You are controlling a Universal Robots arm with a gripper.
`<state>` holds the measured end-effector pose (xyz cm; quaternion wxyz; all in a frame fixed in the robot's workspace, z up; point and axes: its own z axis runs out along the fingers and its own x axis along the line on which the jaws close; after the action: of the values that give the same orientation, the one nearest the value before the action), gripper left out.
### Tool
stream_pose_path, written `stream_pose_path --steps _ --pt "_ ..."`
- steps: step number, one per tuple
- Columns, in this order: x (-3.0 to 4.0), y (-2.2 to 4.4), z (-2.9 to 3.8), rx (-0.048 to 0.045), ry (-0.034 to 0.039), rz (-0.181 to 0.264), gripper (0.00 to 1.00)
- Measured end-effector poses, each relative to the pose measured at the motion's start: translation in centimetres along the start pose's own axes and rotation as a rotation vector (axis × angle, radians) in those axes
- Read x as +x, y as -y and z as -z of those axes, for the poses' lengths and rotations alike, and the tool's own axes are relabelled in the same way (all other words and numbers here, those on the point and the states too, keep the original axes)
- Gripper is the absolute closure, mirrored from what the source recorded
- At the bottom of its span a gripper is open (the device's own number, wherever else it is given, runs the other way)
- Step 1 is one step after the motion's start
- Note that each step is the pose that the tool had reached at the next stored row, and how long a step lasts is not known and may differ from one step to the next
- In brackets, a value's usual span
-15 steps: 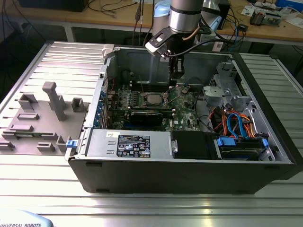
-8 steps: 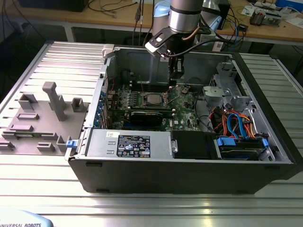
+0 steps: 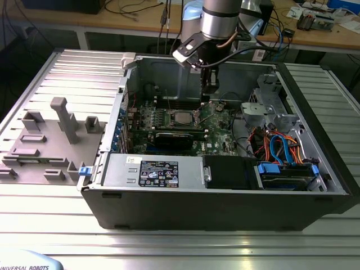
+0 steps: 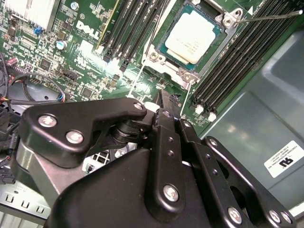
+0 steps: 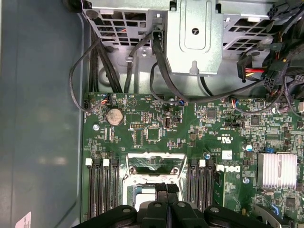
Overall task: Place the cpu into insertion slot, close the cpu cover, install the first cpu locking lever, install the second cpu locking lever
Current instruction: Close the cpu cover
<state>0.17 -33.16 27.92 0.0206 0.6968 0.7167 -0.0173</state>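
The cpu [image 4: 194, 37] lies flat in the insertion slot [image 4: 156, 57], near the middle of the exterior view, so the step in hand looks to be the cpu cover [image 5: 156, 156], which seems to stand raised to the right of the chip. The gripper [image 3: 207, 89] hangs just beside the socket, fingers [image 4: 166, 121] clenched together with nothing seen between them. Closing the cover calls for a slow, square push on its frame, clear of the chip and the memory slots [image 4: 237, 61]. One locking lever [image 4: 270, 16] juts out as a thin wire. I cannot make out the cover's hinge.
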Motion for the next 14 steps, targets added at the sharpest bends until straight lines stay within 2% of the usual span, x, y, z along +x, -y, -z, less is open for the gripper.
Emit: stream_pose_path --steps 10,14 --pt "-0.04 -1.51 -0.11 0.0014 -0.0001 0.0 0.89" --pt "-0.05 -2.48 -0.24 0.0014 -0.0002 0.0 0.89"
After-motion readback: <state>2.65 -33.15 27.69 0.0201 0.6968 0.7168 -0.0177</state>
